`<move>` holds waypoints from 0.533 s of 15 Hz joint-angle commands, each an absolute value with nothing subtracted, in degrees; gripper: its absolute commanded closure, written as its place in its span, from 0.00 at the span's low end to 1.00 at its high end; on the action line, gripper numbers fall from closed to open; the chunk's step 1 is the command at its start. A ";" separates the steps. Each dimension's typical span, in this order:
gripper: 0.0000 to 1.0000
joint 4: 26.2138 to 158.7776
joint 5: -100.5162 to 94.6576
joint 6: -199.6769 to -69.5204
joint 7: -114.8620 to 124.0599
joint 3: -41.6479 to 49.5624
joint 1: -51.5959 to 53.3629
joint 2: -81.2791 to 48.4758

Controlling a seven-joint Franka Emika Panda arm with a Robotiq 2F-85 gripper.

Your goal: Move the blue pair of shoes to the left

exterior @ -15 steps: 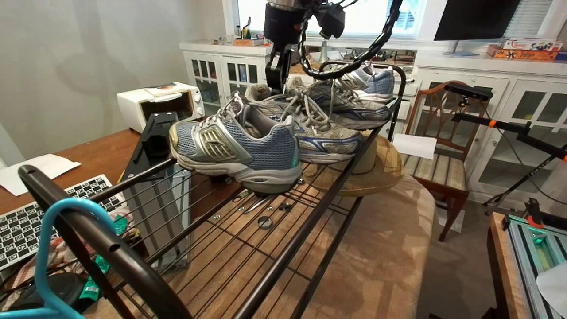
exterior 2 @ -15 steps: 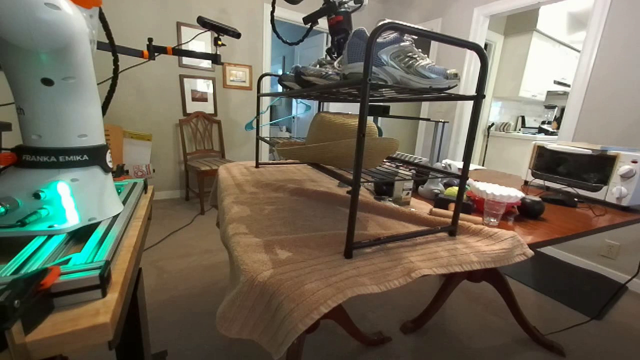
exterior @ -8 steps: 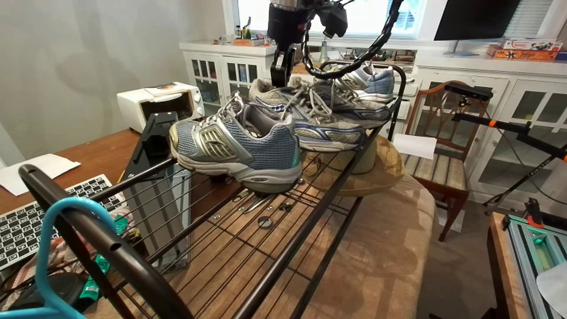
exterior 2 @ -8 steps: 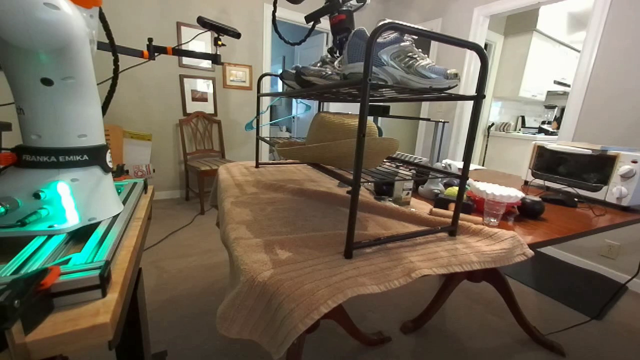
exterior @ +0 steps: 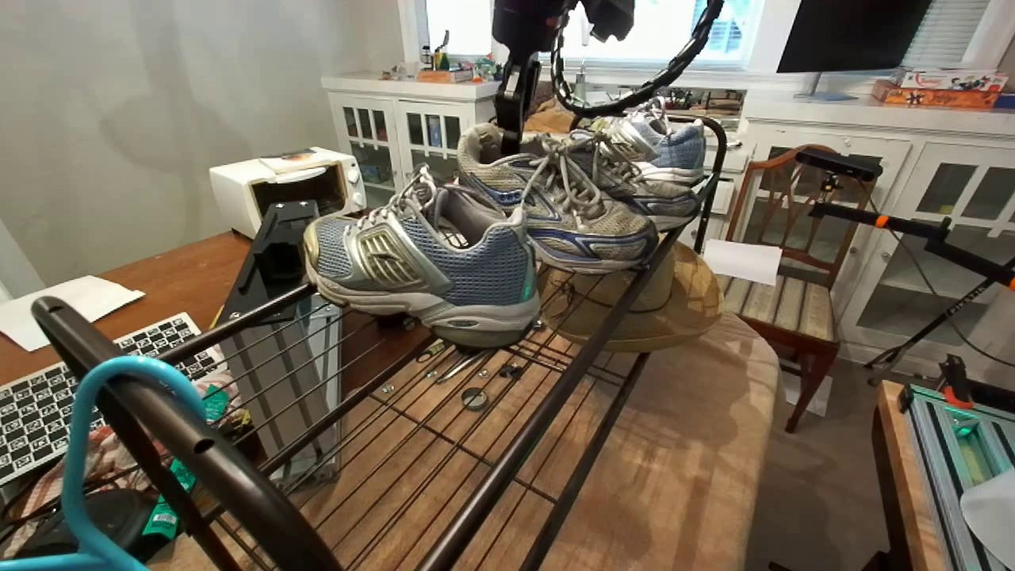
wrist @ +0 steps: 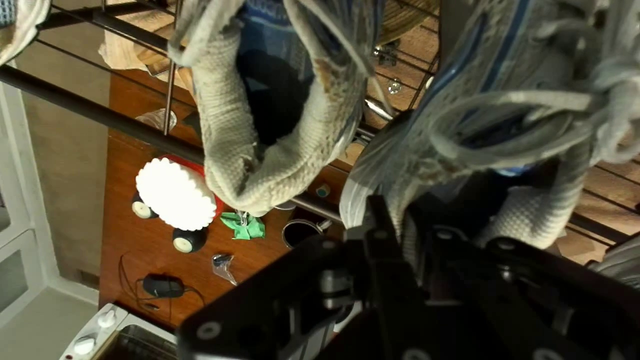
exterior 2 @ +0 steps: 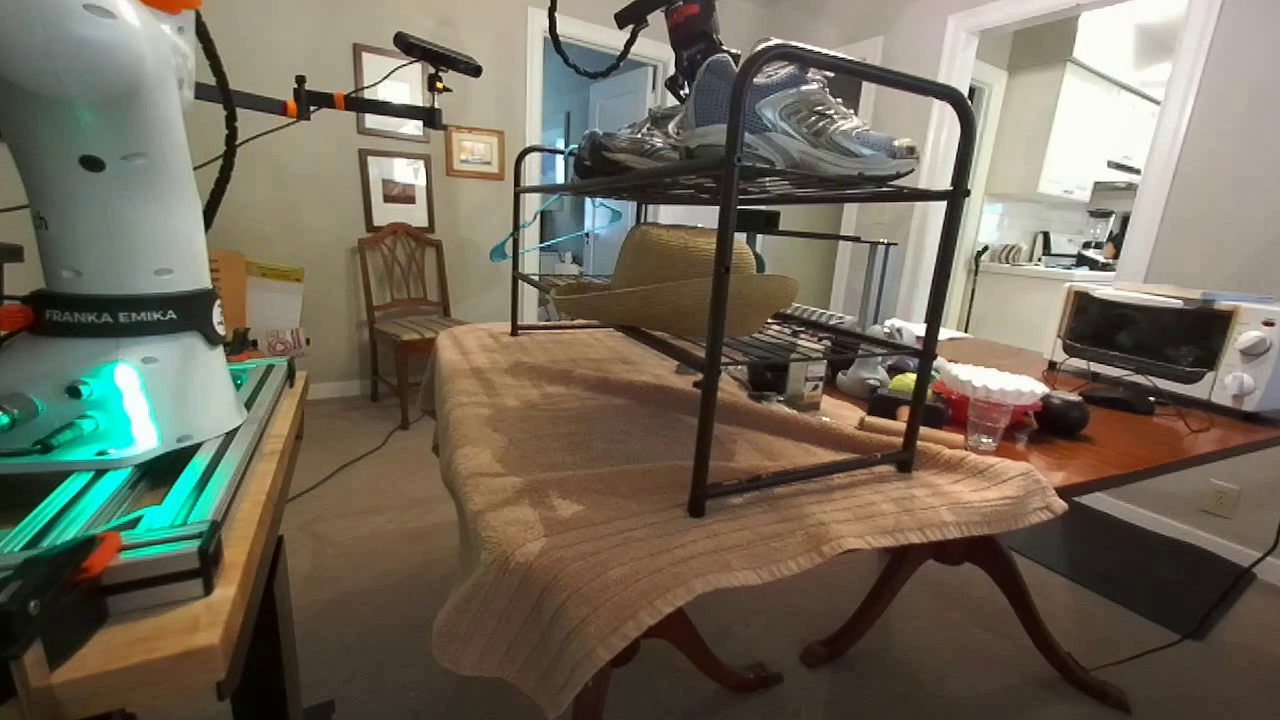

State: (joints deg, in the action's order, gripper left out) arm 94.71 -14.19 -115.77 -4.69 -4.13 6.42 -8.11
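The blue pair stands on the rack's top shelf. One blue shoe (exterior: 420, 262) is nearest the camera in an exterior view, toe to the left. Its mate (exterior: 670, 147) stands at the far end. Between them are two whiter sneakers with navy stripes. My gripper (exterior: 511, 147) is shut on the heel collar of the nearer navy-striped sneaker (exterior: 587, 226), whose heel is tilted up. In the wrist view the gripper (wrist: 400, 210) has one finger outside the heel wall and one inside the opening. The second navy-striped sneaker (wrist: 280, 165) lies beside it.
The dark wire shoe rack (exterior: 507, 452) has end bars; a turquoise hanger (exterior: 83, 452) hangs on one. A straw hat (exterior 2: 680, 280) sits on its lower shelf. A toaster oven (exterior 2: 1165, 340) and small items stand on the wooden table. The towel (exterior 2: 600, 450) lies under the rack.
My gripper has moved to the right and slightly up in the exterior views, drawing the navy-striped sneaker toward the far end and raising its heel. The blue shoes have not moved.
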 commanded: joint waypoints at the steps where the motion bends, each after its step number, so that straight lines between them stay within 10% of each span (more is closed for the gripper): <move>1: 0.97 95.88 -15.80 -115.02 -4.75 -4.11 6.23 -7.01; 6: 0.97 96.71 -15.51 -114.88 -5.07 -4.18 6.16 -7.66; 7: 0.65 96.98 -15.58 -114.89 -4.80 -4.16 6.16 -7.43; 8: 0.64 97.13 -15.86 -114.72 -4.36 -4.11 6.21 -7.14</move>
